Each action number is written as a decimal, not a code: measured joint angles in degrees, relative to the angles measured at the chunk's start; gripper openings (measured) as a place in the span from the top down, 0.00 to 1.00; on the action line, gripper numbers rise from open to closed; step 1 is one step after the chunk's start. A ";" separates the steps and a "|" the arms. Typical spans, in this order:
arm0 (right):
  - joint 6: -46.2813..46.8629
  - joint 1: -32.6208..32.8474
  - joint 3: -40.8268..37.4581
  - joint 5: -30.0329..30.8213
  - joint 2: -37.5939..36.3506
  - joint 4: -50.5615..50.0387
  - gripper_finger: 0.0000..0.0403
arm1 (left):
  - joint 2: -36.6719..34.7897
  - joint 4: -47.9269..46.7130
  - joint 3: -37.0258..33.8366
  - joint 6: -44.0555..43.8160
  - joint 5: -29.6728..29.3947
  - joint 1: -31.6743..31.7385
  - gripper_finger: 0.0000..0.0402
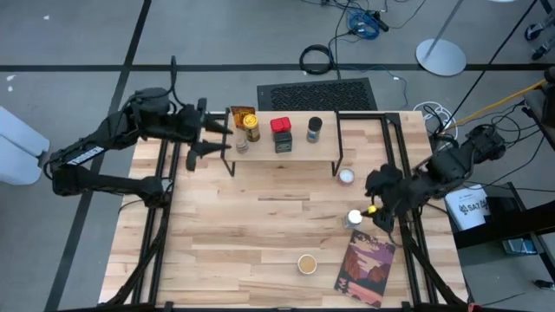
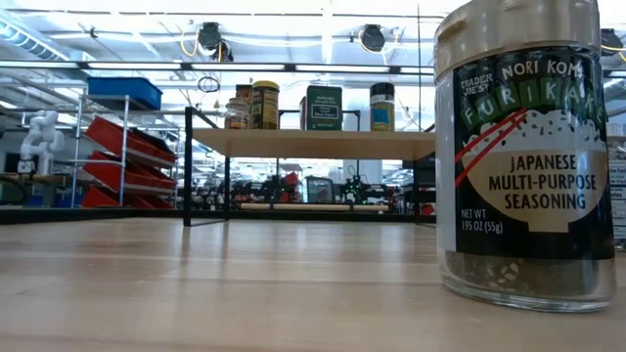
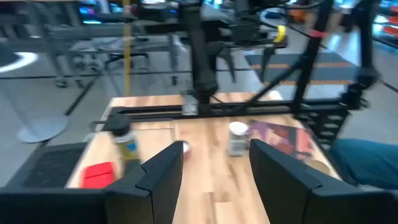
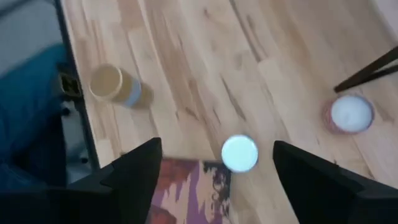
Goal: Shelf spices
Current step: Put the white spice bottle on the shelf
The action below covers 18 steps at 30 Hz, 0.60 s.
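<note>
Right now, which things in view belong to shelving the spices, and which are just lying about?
Job:
shelf
jars on the shelf
white-lidded jar below the right tool
red-rimmed jar
tan-lidded jar
left tool, open by the shelf

Lying about:
picture book

Pale wood table point(image 1: 260, 234) (matt planks); glossy glass seasoning jar point(image 2: 528, 156), paper label.

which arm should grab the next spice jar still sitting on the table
The right arm, probably. Its open right claw hovers over the small white-capped spice jar beside the reddish picture-covered book. The open left claw is empty, by the pale wooden shelf.
</note>
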 joint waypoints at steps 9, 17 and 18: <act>11.39 2.63 0.01 3.01 8.59 -12.79 0.10 | 3.06 -0.59 -1.75 -1.41 -4.09 -10.23 0.51; 2.45 1.54 0.01 0.17 11.73 -12.35 0.10 | 7.69 -0.85 -1.77 -1.44 -7.44 -16.93 0.51; -0.01 1.56 0.01 -0.14 12.12 -11.83 0.11 | 8.22 -0.86 -1.77 -1.46 -7.81 -17.46 0.51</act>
